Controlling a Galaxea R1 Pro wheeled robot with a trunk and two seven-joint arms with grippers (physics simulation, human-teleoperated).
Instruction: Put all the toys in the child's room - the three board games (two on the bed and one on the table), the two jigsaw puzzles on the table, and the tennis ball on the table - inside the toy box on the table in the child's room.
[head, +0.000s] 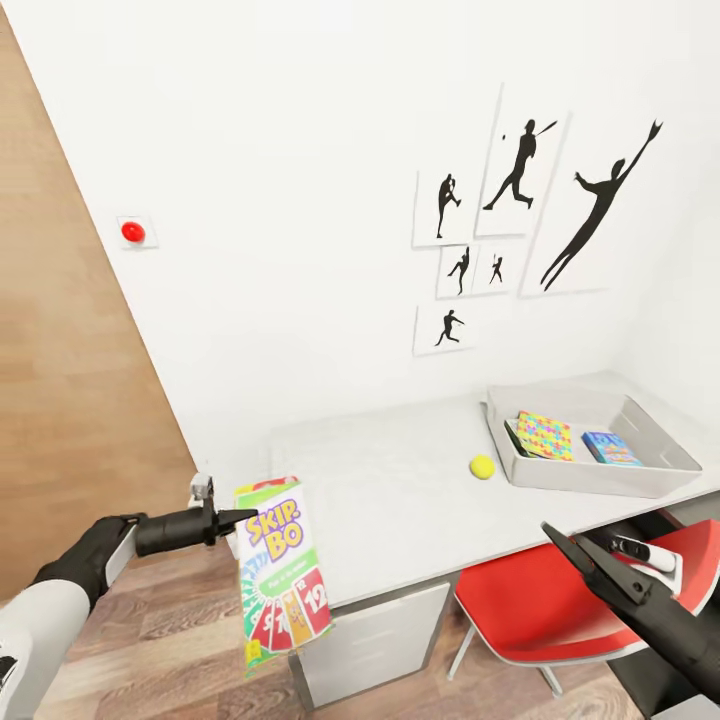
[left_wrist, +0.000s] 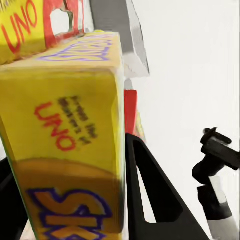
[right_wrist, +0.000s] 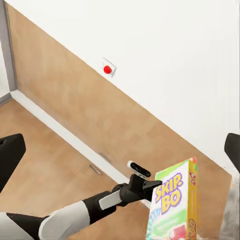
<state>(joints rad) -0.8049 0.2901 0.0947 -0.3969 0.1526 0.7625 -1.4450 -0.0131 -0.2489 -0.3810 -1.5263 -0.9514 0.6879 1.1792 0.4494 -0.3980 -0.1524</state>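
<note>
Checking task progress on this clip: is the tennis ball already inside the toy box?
No, the tennis ball lies on the table just outside the toy box, beside its left wall.

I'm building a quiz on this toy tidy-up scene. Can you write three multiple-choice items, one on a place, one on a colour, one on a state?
1. Where does the tennis ball lie?
A. on the table, beside the toy box
B. inside the toy box
C. on the chair

2. What colour is the chair seat?
A. blue
B. red
C. grey

3. What is the left gripper doing?
A. hanging open
B. gripping the tennis ball
C. holding the Skip-Bo box

Answers: 1 A, the ball rests on bare tabletop; 2 B, the seat is red; 3 C, the fingers clamp the box's edge.
</note>
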